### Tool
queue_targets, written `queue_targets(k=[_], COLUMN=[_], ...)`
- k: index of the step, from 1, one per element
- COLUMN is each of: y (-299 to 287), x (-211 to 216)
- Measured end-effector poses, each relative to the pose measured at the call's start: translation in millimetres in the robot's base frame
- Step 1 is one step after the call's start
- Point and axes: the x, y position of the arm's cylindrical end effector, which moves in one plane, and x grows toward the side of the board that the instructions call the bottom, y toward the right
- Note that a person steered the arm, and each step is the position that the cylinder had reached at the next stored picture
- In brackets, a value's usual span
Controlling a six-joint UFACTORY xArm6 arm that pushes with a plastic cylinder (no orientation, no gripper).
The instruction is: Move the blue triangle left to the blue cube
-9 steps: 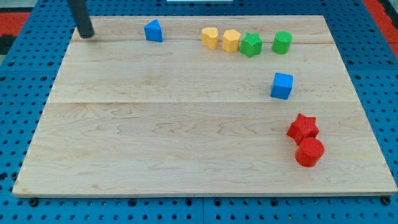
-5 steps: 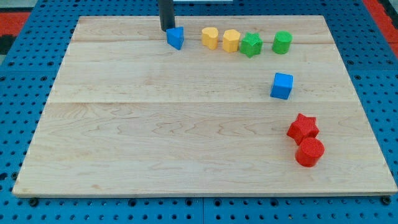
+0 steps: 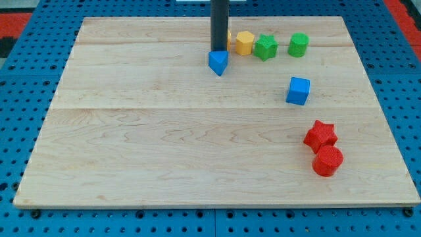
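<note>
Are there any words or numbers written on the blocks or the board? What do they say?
None: nothing to read anywhere. The blue triangle, blue cube, yellow block, green blocks, red blocks, wooden board and my tip are all plain.

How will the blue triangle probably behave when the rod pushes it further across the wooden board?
The blue triangle looks rigid and flat-based, so it should slide, not roll. My tip touches its upper edge; an off-centre push may turn it. The wooden board looks smooth.
</note>
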Motion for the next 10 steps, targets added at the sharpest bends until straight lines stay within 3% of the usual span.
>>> queue_targets(k=[3,5,8,9,10], y=[4.2,-105.1,13.4,0.0,-59.9], x=[47.8,29.7,47.0,47.0,48.2])
